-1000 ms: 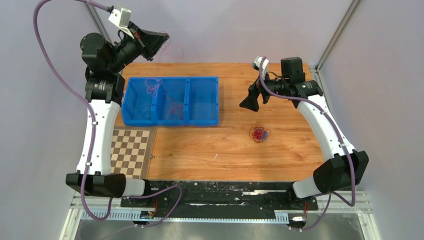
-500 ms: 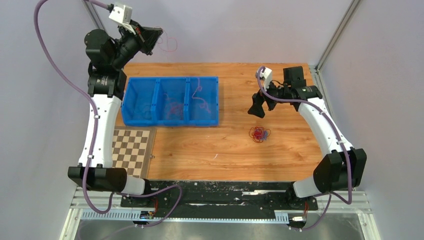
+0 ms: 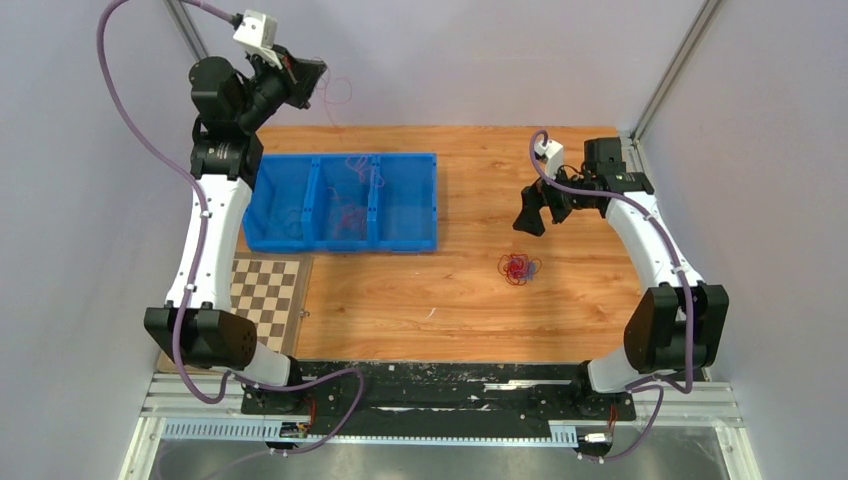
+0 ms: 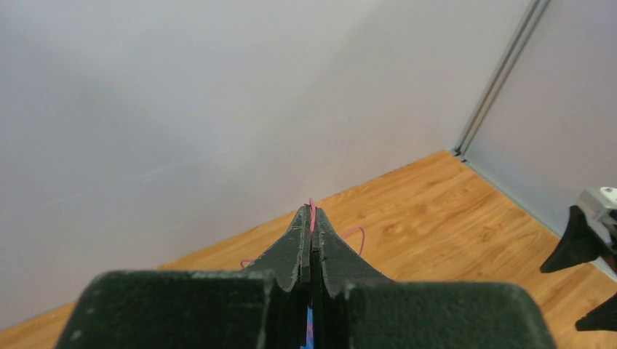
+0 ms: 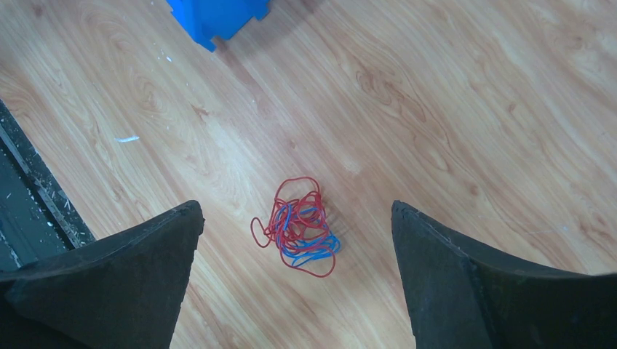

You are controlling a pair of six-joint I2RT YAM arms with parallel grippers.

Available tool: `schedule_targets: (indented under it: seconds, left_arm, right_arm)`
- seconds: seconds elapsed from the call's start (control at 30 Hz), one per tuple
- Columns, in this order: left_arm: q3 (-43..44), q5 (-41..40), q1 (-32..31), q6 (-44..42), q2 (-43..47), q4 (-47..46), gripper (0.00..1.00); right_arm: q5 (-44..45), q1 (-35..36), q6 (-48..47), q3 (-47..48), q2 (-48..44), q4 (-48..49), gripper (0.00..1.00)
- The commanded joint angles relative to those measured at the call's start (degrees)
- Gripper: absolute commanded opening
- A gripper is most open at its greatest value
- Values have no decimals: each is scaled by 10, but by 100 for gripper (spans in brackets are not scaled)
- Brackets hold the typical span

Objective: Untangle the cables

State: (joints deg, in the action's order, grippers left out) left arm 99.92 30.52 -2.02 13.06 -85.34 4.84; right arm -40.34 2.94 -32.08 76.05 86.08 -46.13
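Left gripper (image 3: 312, 80): pressed together on a pink cable (image 4: 312, 207) — high over the table's (image 3: 460, 310) far edge.
Right gripper (image 5: 296, 207): spread wide above the red-blue tangle (image 5: 298, 234) — open table all round.

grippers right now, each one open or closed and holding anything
Left gripper: jaws closed on a pink cable.
Right gripper: jaws open, holding nothing, above the red and blue tangle.

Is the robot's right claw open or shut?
Open: the right gripper has fingers wide apart, above the red-and-blue cable tangle.
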Motion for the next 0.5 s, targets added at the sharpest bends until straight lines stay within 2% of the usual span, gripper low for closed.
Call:
schedule_targets:
  seconds: [0.0,0.1,0.2,0.3,0.47]
  left_arm:
    - [-37,-27,12,-52,6,2,0]
    - [-67,-49,16,-60,5,6,0]
    - [-56,-50,49,-35,-1,-1,0]
    - [-18,-30,58,-21,-8,3,0]
    - [-4,26,59,37,2,-41,0]
  right_arm:
    - [-1,-4,-15,-12,3,0,100]
    - [3,-6,-15,-21,5,0,99]
    - [3,-7,-14,-25,7,0,99]
    - [-1,-7,-12,-25,14,0,99]
    - [-5,-7,0,-9,31,0,99]
